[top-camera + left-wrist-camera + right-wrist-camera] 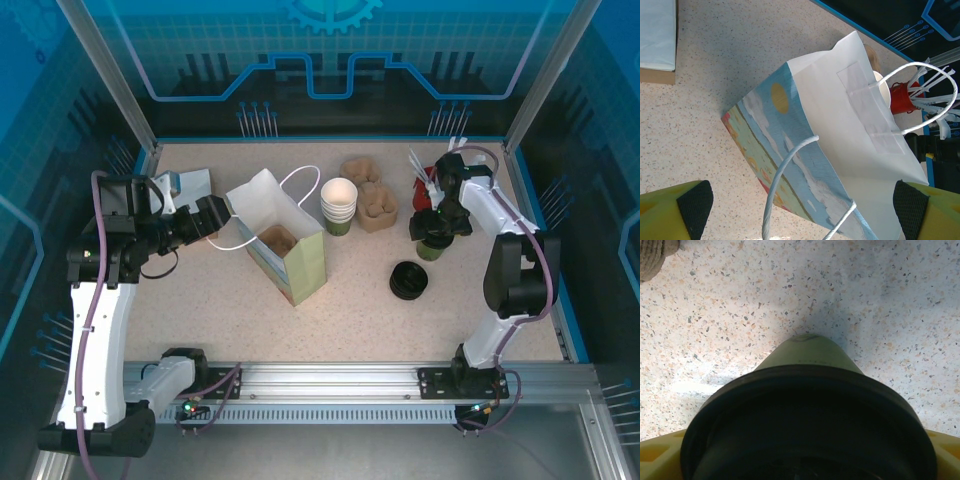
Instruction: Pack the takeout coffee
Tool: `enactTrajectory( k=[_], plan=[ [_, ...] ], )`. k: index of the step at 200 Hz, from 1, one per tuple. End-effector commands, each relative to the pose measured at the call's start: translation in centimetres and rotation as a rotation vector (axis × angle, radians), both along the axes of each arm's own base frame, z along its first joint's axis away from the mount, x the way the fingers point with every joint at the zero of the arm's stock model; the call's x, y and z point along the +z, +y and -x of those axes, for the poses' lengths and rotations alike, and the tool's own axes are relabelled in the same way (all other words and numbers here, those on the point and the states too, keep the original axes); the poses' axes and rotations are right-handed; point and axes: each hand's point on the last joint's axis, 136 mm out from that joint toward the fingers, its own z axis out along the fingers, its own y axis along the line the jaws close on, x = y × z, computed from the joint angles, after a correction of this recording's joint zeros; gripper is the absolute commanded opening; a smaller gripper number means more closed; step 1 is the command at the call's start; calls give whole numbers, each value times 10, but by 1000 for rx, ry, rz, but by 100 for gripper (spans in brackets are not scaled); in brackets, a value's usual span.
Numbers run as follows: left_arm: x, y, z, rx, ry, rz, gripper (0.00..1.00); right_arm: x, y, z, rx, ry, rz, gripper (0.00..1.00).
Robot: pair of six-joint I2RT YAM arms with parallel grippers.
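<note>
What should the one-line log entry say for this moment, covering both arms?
right gripper: around takeout coffee at its lid, grip unclear | left gripper: open, facing paper bag | status: coffee not yet in bag

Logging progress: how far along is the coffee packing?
Done: the paper bag stands open. In hand: the right gripper is closing on the takeout coffee, right of the bag; the left gripper is open at the bag's rim. Left: moving it into the bag.

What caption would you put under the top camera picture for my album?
Right gripper straddles the coffee cup; left gripper waits open at the paper bag.
</note>
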Motion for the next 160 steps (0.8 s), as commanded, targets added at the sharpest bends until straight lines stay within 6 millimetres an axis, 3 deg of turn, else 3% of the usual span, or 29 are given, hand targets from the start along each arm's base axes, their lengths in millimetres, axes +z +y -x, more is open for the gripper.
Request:
enactTrajectory(
  k=[1, 42, 79, 131, 160],
  plan=[
    [-3, -2, 5, -22, 10, 4, 96, 7, 1, 0, 3, 6, -2, 88],
    [-3, -3, 3, -23, 7, 14, 96, 32, -1, 5, 8, -48, 11, 87],
    [-2, -5, -4, -24, 8, 29, 96, 69, 1, 16, 13, -113, 4, 85],
    [4, -7, -23, -49, -7, 34, 95, 146, 29, 44, 67, -266, -69, 85],
    [3, -5, -45, -75, -11, -1, 94, 194, 49, 63, 99, -373, -115, 84]
  ],
)
